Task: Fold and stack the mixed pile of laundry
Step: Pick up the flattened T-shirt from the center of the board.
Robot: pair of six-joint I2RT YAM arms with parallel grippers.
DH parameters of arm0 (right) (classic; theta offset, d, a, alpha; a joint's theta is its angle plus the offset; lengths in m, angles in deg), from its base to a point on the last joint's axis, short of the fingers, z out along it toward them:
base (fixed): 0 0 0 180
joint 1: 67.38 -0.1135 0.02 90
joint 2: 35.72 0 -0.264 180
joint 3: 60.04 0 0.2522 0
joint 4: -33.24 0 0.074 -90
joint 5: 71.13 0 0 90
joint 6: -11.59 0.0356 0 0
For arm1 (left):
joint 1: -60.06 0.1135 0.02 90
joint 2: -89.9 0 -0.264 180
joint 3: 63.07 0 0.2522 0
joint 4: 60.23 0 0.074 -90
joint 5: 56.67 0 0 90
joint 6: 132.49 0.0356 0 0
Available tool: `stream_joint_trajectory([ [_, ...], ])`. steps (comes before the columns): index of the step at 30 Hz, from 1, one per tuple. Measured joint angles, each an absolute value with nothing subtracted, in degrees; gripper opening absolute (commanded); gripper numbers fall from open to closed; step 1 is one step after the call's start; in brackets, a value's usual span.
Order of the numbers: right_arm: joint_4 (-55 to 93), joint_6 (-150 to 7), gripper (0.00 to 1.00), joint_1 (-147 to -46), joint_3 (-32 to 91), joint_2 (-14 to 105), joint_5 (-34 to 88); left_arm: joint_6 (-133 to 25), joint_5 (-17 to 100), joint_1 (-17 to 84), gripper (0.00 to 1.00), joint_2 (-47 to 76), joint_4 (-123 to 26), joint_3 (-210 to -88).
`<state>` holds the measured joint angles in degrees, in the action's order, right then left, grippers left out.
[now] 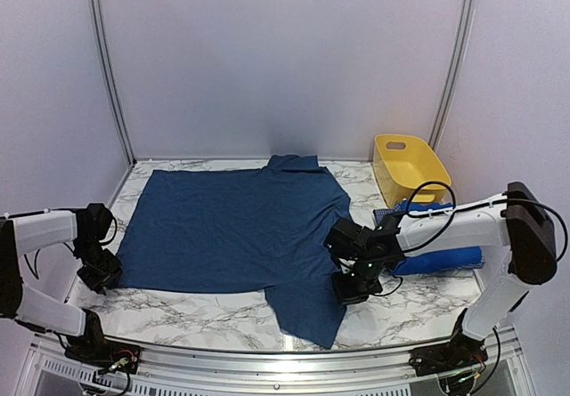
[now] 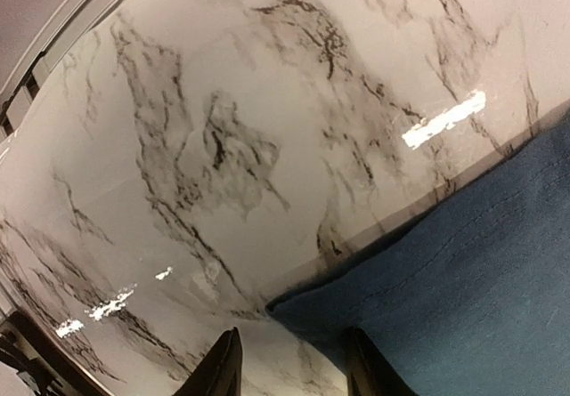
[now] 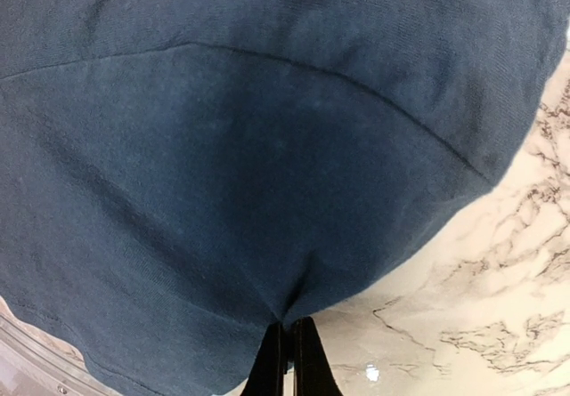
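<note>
A large dark denim-blue garment (image 1: 232,222) lies spread flat on the marble table (image 1: 205,311). My left gripper (image 1: 100,273) sits at its near-left corner. In the left wrist view that gripper (image 2: 292,334) has its jaws apart, with the garment's corner (image 2: 463,271) reaching between them. My right gripper (image 1: 354,287) is at the garment's right side. The right wrist view shows this gripper (image 3: 289,323) shut on a pinched edge of the garment (image 3: 249,147). A bright royal-blue garment (image 1: 441,261) lies behind the right arm, beside a bit of checked shirt (image 1: 392,211).
A yellow plastic tub (image 1: 408,166) stands at the back right. Metal frame posts rise at the table's back corners, and a metal rail runs along the near edge.
</note>
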<state>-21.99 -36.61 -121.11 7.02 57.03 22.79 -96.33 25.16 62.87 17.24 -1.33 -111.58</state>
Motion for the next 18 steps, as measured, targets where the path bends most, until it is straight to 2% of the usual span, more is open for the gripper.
stream_joint_trajectory([
  [5,-22.2,-36.6,0.00,-121.1,7.0,56.5,22.8,-95.0,25.9,63.2,0.02,15.9,-4.2,-111.3],
  [6,-22.2,-36.6,0.00,-121.1,7.0,56.2,22.8,-94.8,26.3,63.2,0.00,16.0,-4.6,-111.3],
  [13,-23.4,-36.6,0.00,-121.1,7.1,52.9,23.0,-94.8,27.9,63.2,0.00,22.5,-1.2,-111.9],
  [18,-24.7,-36.2,0.00,-120.9,7.2,50.8,23.5,-95.0,28.2,63.2,0.00,26.2,2.9,-116.7],
])
